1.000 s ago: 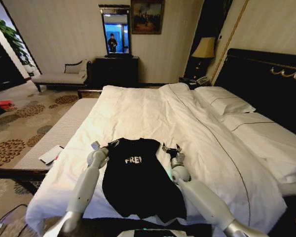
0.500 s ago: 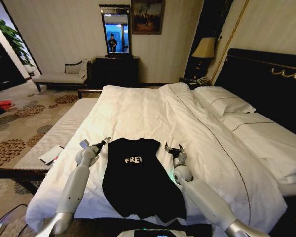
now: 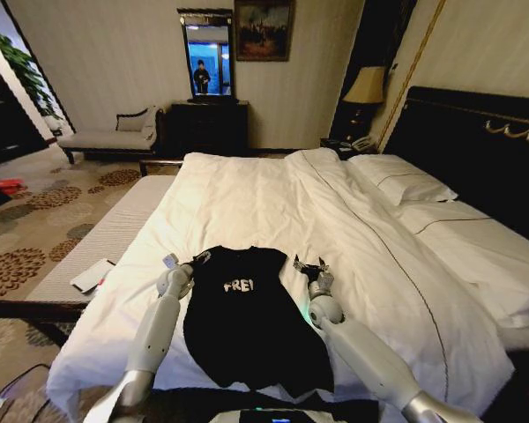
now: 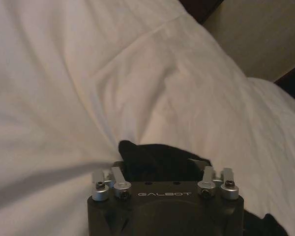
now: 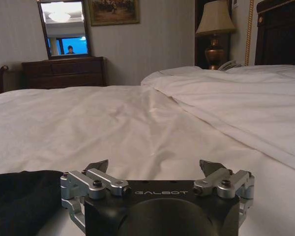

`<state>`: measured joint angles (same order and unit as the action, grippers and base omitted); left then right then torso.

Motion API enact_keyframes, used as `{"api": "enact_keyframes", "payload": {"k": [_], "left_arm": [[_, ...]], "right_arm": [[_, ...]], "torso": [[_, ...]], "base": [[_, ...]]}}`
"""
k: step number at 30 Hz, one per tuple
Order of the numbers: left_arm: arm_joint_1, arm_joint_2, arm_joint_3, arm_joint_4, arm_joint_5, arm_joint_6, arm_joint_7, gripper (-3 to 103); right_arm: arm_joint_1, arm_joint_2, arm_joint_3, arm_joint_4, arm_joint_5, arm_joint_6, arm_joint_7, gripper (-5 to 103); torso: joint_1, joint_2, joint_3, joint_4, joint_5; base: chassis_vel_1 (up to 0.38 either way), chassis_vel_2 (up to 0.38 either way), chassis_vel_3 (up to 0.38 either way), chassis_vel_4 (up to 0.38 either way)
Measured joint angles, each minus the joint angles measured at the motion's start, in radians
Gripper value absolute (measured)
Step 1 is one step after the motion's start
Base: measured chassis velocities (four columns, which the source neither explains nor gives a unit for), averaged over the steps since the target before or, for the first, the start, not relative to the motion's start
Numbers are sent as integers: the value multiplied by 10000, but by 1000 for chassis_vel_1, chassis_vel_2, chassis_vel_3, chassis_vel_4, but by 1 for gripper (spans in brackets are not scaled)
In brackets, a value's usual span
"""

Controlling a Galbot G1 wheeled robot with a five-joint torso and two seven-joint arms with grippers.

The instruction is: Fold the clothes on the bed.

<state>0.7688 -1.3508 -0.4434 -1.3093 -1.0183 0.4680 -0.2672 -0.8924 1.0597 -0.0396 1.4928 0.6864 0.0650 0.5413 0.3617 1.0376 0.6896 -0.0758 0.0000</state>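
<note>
The black T-shirt point(image 3: 247, 317) is lying flat on the near end of the bed point(image 3: 273, 194), spread over the white duvet point(image 3: 247, 203), its white lettering reading up toward the far end of the bed. Both arms are reaching forward along its flanks. The left gripper point(image 3: 194, 259) is sitting right at the shirt's upper left corner; in the left wrist view dark fabric point(image 4: 157, 160) is bunching just ahead of the gripper point(image 4: 162, 169), though whether the jaws are pinching it I cannot tell. The right gripper point(image 3: 310, 264) is hovering just beside the shirt's upper right edge, jaws spread apart with only white bedding between them, the shirt's dark edge point(image 5: 19, 196) lying off to one side. Farther up, the pillows point(image 3: 401, 181) are resting by the headboard, and beyond the bed a dresser point(image 3: 207, 123) with a mirror point(image 3: 206, 55) is standing against the wall, a lamp point(image 3: 364, 88) beside it.
</note>
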Motion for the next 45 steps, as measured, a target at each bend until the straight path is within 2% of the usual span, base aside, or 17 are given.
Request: {"api": "enact_keyframes", "payload": {"k": [1, 2, 4, 7, 9, 11, 14, 16, 19, 30, 33, 34, 36, 38, 39, 43, 45], "left_arm": [[0, 9, 3, -1, 28, -83, 83, 63], [0, 9, 3, -1, 28, -83, 83, 63], [42, 58, 4, -20, 135, -210, 192, 52], [131, 126, -3, -63, 199, -278, 261, 46], [210, 176, -31, -118, 225, -313, 294, 36], [288, 212, -58, -177, 238, -350, 321, 25], [349, 243, -76, -245, 244, -375, 337, 20], [387, 254, -83, -297, 244, -379, 341, 9], [416, 255, -90, -334, 244, -380, 341, 3], [470, 360, -113, -396, 269, -411, 343, 3], [423, 400, -114, -397, 271, -418, 339, 3], [405, 410, -113, -396, 277, -421, 337, 3], [391, 421, -114, -396, 285, -424, 336, 3], [358, 438, -113, -391, 301, -435, 330, 3], [358, 438, -113, -391, 301, -435, 330, 3], [355, 474, -105, -446, 303, -439, 327, 3], [355, 490, -101, -465, 303, -439, 327, 3]], "right_arm": [[-3, -24, 17, 0, 0, -2, 0, 100], [-3, -24, 17, 0, 0, -2, 0, 100], [-4, -51, 24, -4, 0, -41, -1, 100], [15, -64, 7, -12, 4, -108, -5, 100], [91, -65, -84, -13, 66, -158, -34, 100], [186, -43, -228, 0, 300, -162, -87, 100], [315, -10, -425, 70, 757, -143, -242, 100], [460, 47, -633, 93, 1126, -114, -337, 100], [602, 136, -815, 45, 1374, -108, -358, 100], [1195, 711, -1298, -341, 2635, -186, -459, 100], [1334, 791, -1376, -363, 3119, -52, -761, 101], [1381, 815, -1407, -377, 3283, -22, -877, 97], [1432, 838, -1447, -409, 3406, -9, -965, 97], [1555, 936, -1536, -532, 3611, -3, -1019, 87], [1555, 936, -1536, -532, 3611, -3, -1019, 87], [1672, 1055, -1566, -793, 3673, -35, -983, 65], [1684, 1057, -1566, -845, 3677, -37, -999, 60]], "torso": [[1, 0, 0, -1, -1], [1, 0, 0, -1, -1], [0, 0, -1, -2, 0], [0, 0, 0, 0, -1], [0, 0, 0, 2, -1], [0, 0, 0, 3, -1], [0, 0, 0, 2, 0], [0, 0, 0, 3, -1], [0, 0, 0, 3, -1], [0, 0, 0, 4, -1], [0, 0, 0, 2, -1], [1, 0, 0, 2, -1], [1, 0, 0, 2, -1], [1, 0, 0, 2, 0], [1, 0, 0, 2, 0], [0, 0, 0, 3, 0], [0, 0, 0, 2, 0]], "base": [[0, 0, 0, 0], [0, 0, 0, 0], [0, 0, 0, 0], [0, 0, 0, 0], [0, 0, 0, 0], [0, 0, 0, 0], [0, 0, 0, 0], [0, 0, 0, 0], [0, 0, 0, 0], [0, 0, 0, 0], [0, 0, 0, 0], [0, 0, 0, 0], [0, 0, 0, 0], [0, 0, 0, 0], [0, 0, 0, 0], [0, 0, 0, 0], [0, 0, 0, 0]]}}
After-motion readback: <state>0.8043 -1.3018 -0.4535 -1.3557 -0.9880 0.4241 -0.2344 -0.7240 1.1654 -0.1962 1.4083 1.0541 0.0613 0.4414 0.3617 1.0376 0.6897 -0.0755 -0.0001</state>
